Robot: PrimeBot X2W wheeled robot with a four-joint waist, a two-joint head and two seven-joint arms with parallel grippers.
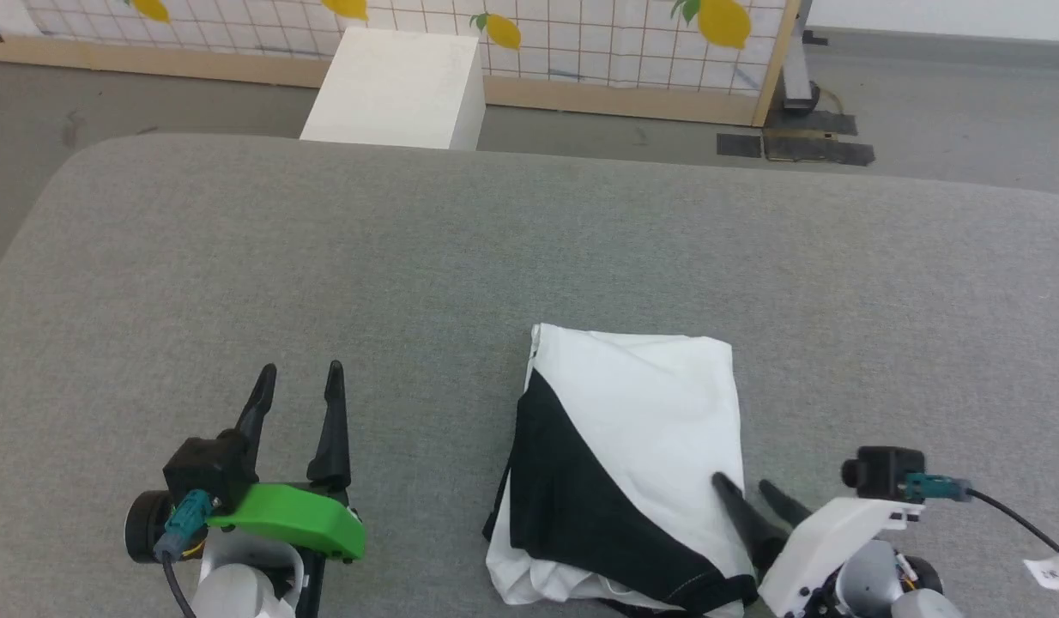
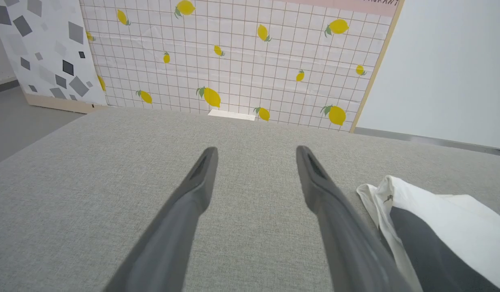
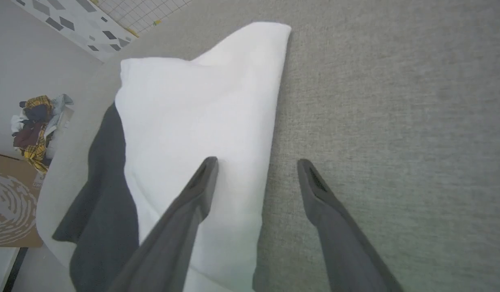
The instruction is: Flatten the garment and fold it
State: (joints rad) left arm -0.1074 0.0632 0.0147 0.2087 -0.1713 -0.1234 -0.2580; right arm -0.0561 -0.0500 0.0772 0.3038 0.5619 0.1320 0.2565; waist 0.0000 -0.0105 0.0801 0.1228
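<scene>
In my head view the shirt [image 1: 658, 403] runs off the bottom edge, and the right gripper [image 1: 742, 482] covers its near right corner. I cannot tell what lies under the top fold. From the left wrist, the shirt is cut by the right and bottom edges, and a dark mark [image 2: 387, 198] near its corner is too small to read. From the right wrist, one finger [image 3: 193, 202] blocks part of the white panel. A clothes pile [image 3: 37, 121] at far left is too small to sort out, and a box [image 3: 11, 202] is cut by the edge.

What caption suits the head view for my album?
Folded garment on grey surface; right gripper open at its edge, left gripper open nearby.
</scene>
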